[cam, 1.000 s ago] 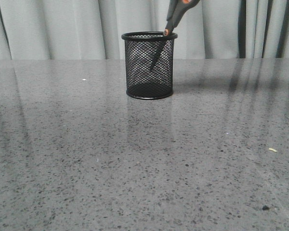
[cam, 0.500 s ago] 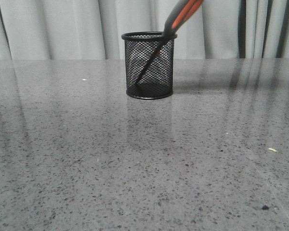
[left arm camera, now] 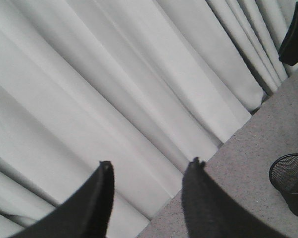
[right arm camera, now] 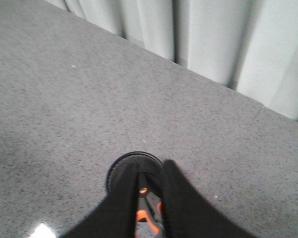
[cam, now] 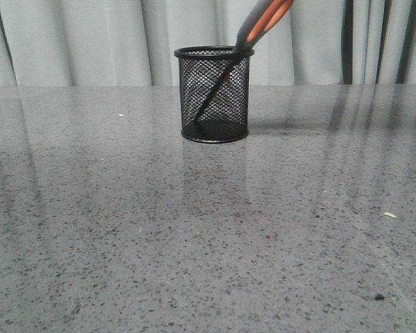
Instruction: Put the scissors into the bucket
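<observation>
The black wire-mesh bucket stands upright on the grey table at the back centre. The scissors stand in it, blades down to its floor, leaning right against the rim with the grey-and-orange handles sticking out above. In the right wrist view my right gripper hovers over the bucket, open, its fingers either side of the scissors. My left gripper is open and empty, raised and facing the curtain. The bucket shows at the edge of the left wrist view.
A pale curtain hangs behind the table's far edge. A small pale scrap and a dark speck lie on the table at the front right. A dark part of the other arm shows in the left wrist view.
Earlier the scissors hung steeply with only the blade tips in the bucket. They have dropped to its floor and tipped over against the right rim, then stayed still.
</observation>
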{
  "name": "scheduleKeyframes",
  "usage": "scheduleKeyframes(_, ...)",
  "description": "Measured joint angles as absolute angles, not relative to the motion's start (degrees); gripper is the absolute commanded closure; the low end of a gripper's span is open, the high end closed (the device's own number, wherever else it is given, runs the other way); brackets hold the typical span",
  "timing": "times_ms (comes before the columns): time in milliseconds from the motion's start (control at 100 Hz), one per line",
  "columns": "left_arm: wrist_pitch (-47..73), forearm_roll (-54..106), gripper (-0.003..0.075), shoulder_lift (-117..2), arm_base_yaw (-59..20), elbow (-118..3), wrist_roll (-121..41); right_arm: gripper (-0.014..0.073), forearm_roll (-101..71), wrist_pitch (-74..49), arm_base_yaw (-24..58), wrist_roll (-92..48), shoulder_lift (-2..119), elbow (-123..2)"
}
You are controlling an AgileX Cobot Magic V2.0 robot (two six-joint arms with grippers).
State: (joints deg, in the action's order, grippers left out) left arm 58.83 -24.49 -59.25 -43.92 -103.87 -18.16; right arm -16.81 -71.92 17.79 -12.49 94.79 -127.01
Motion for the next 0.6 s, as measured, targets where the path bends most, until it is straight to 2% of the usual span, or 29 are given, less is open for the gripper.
scheduleKeyframes(40, 58.83, -24.49, 0.0703, -59.25, -43.92, -103.87, -18.16, 0.0666, -17.37, -70.93, 17.79, -12.48, 94.01, -125.98)
scheduleKeyframes(70, 58.95, -24.49, 0.0738, -59.25, -43.92, -103.87, -18.16, 0.0666, -17.81, -70.06, 17.79, -12.48, 93.16, -125.12)
scheduleKeyframes(280, 61.29, -24.61, 0.074, -59.25, -43.92, -103.87, -15.76, 0.0666, -18.79, -58.52, 17.79, -12.48, 85.18, -113.33)
scheduleKeyframes(450, 63.62, -25.95, 0.074, -59.25, -43.92, -103.62, -12.54, 0.0667, -19.02, -44.17, 17.79, -12.59, 74.87, -96.04)
scheduleKeyframes(600, 60.78, -27.07, 0.074, -57.15, -43.92, -97.75, -11.72, 0.0667, -19.04, -30.32, 17.79, -12.94, 64.11, -78.79)
